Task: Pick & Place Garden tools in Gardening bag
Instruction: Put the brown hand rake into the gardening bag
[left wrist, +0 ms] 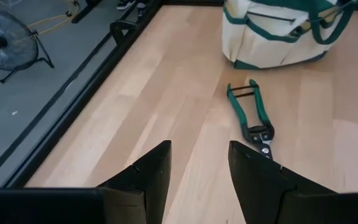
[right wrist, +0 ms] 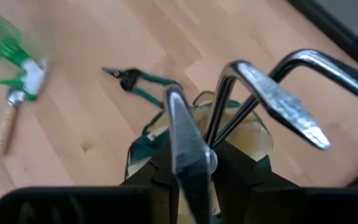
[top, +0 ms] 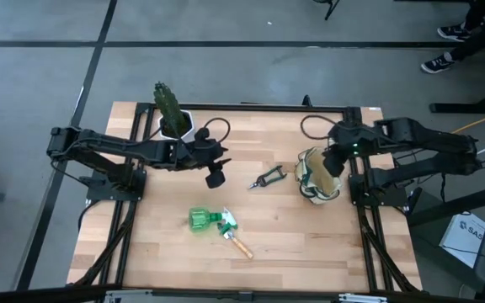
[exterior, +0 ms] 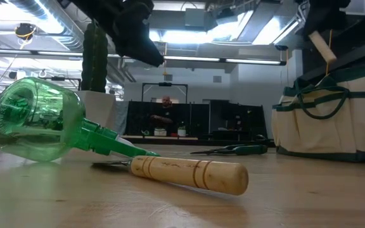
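Steel rake: pinched in right gripper [right wrist: 194,163] fingers above gardening bag [top: 317,178], right desk edge.
Advice: lower straight, then release.
Left gripper [left wrist: 197,174]: fingers spread, mid-desk.

Bag [top: 318,178] upright; shears [top: 269,178] beside; bottle [top: 205,220] toppled.

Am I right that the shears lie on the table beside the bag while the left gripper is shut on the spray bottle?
Not quite: the left wrist view shows the left gripper open and empty. The spray bottle lies on the table. The shears do lie beside the bag.
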Motion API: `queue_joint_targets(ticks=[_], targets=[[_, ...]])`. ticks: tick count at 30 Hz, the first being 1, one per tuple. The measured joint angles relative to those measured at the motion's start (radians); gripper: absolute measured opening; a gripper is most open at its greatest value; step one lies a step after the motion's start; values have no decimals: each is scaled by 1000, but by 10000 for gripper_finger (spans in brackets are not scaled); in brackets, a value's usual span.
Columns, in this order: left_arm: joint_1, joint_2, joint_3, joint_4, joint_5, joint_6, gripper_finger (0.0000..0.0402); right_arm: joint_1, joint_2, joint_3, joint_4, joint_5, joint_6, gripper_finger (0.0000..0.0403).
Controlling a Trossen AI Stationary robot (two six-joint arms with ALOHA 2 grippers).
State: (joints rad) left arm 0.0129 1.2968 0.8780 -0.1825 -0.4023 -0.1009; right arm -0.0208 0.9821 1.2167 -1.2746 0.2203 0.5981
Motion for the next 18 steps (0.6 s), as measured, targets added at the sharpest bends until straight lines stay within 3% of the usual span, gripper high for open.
queue_joint_targets(ticks=[11,18], targets=[[-13,0,0,0,0,0,155,9,114,-8,-27,-40,26,70],[-13,0,0,0,0,0,156,68,83,-137,18,1,89,70]])
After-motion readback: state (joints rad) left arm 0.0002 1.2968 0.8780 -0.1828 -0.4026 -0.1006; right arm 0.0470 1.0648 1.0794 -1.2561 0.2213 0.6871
